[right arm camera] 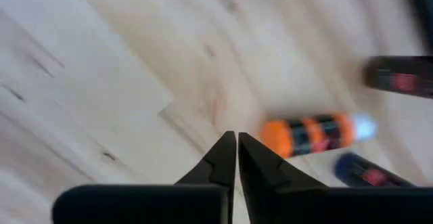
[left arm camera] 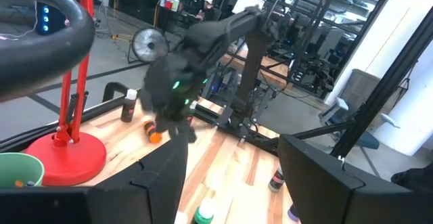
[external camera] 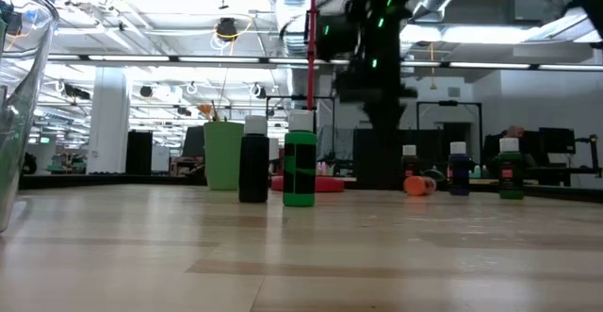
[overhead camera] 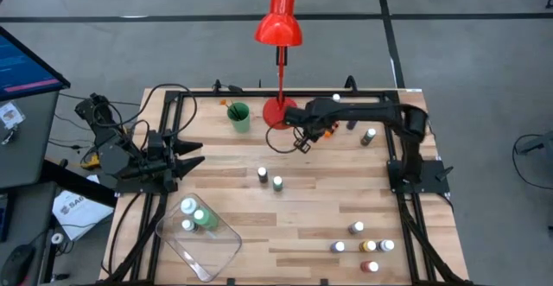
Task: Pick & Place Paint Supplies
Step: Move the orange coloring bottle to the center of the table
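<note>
- Two claws over one wooden table (overhead camera: 302, 225): right claw (overhead camera: 304, 141) reached out near the far edge, just beside the red lamp (overhead camera: 279, 27) base; left claw (overhead camera: 192, 152) waiting at the table's left side.
- Right claw (right arm camera: 235, 158) closed on nothing, fingertips pressed together above bare wood.
- Orange bottle (right arm camera: 314, 135) lying on its side just beside those tips, not between them; seen in the low view as an orange shape (external camera: 415, 186) on the wood past the dark arm.
- Left claw's fingers (left arm camera: 162, 176) spread apart, empty, pointed toward the right arm across the table.
- Near the middle of the table: black bottle (overhead camera: 263, 175) and green bottle (overhead camera: 278, 184), upright, close beside each other, white caps up; same pair in front in the low view, black (external camera: 253, 166) left of green (external camera: 300, 166).
- In the clear plastic tray (overhead camera: 216, 251) at the near left: larger green bottle (overhead camera: 204, 219) and two white caps close by it.
- Cluster of small bottles (overhead camera: 363, 245) at the near right corner, well apart from both claws.
- One more bottle (overhead camera: 369, 136) standing near the far right, beside the right arm.
- Green cup (overhead camera: 238, 116) at the far edge, left of the lamp base, something thin standing in it; cannot tell what.
</note>
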Controlling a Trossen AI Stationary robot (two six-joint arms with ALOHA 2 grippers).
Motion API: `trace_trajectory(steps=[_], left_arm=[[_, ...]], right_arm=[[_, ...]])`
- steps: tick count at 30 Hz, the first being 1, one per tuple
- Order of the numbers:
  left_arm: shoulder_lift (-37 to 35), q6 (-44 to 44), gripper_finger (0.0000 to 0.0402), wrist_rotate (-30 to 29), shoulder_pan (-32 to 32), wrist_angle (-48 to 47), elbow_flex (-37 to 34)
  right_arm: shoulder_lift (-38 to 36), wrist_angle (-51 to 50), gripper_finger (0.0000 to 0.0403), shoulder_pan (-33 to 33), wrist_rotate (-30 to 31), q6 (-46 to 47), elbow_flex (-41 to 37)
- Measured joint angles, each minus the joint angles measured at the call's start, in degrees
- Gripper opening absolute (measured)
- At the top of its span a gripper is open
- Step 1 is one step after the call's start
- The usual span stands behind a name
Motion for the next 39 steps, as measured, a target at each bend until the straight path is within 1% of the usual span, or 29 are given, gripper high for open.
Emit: trace_trajectory(steps=[3,5,8,12,14,16,19,21,26,28,29,30,34,37,39], left_arm=[[0.0,0.1,0.0222,0.0,0.0,0.0,0.0],[0.0,0.1,0.0222,0.0,0.0,0.0,0.0],[0.0,0.2,0.0222,0.0,0.0,0.0,0.0],[0.0,0.3,0.0222,0.0,0.0,0.0,0.0],[0.0,0.3,0.0222,0.0,0.0,0.0,0.0],[0.0,0.3,0.0222,0.0,0.0,0.0,0.0],[0.0,0.3,0.0222,0.0,0.0,0.0,0.0],[0.0,0.3,0.0222,0.0,0.0,-0.1,0.0],[0.0,0.3,0.0222,0.0,0.0,0.0,0.0],[-0.1,0.3,0.0222,0.0,0.0,0.0,0.0],[-0.1,0.2,0.0222,0.1,0.0,0.0,0.0],[-0.1,0.1,0.0222,0.3,0.0,0.0,0.0],[-0.1,0.1,0.0222,0.5,0.0,0.0,0.0],[-0.1,0.1,0.0222,0.5,0.0,0.0,0.0],[-0.1,0.1,0.0222,0.5,0.0,0.0,0.0]], right_arm=[[-3.9,-2.4,0.0017,-0.6,3.6,4.5,-0.6],[-5.9,-4.1,0.0036,-1.8,4.8,8.9,-1.7],[-9.1,-6.2,0.0078,-3.3,4.6,17.1,-5.9],[-13.3,-6.2,0.0148,-4.7,2.5,26.9,-13.1],[-15.0,-4.6,0.0184,-5.3,1.1,28.8,-16.3],[-16.0,-0.7,0.0218,-5.4,0.8,30.0,-18.7],[-15.7,1.8,0.0252,-6.1,-0.5,30.8,-21.1],[-15.4,2.8,0.0258,-6.7,-1.6,31.1,-22.5],[-13.4,3.7,0.0259,-7.7,-1.1,29.8,-25.0],[-12.2,6.9,0.0259,-8.4,-1.9,29.0,-26.1],[-11.5,6.9,0.0258,-8.7,-2.1,28.6,-26.7],[-10.9,6.5,0.0258,-8.8,-2.1,28.1,-26.9],[-7.8,9.9,0.0258,-9.8,-2.3,24.9,-26.8],[-5.5,11.3,0.0253,-10.8,-4.6,23.2,-26.7],[-4.3,11.3,0.0239,-11.1,-6.5,21.6,-26.4]])
